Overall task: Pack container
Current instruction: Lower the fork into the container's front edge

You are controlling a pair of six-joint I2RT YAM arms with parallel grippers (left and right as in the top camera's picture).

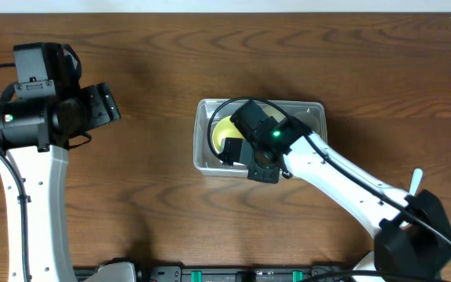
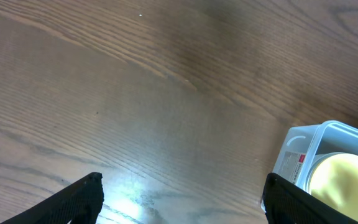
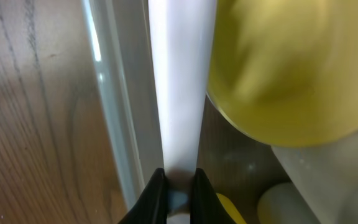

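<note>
Well, yel. bowl [image 1: 224, 133] inside container [image 1: 310, 110]

The container [image 1: 201, 141] [image 2: 309, 134] is a clear rectangular plastic tub with rounded corners and a rim. It stands upright and open-topped just right of the table's [image 1: 147, 204] middle, its long sides parallel to the far edge. A white-and-red label shows on its left end, and a yellow bowl [image 1: 224, 133] sits inside.

One container [image 1: 201, 157]; one yellow bowl [image 1: 224, 135]; two white pieces [image 3: 179, 81]; two arms [image 1: 34, 180] [image 1: 343, 176].
</note>
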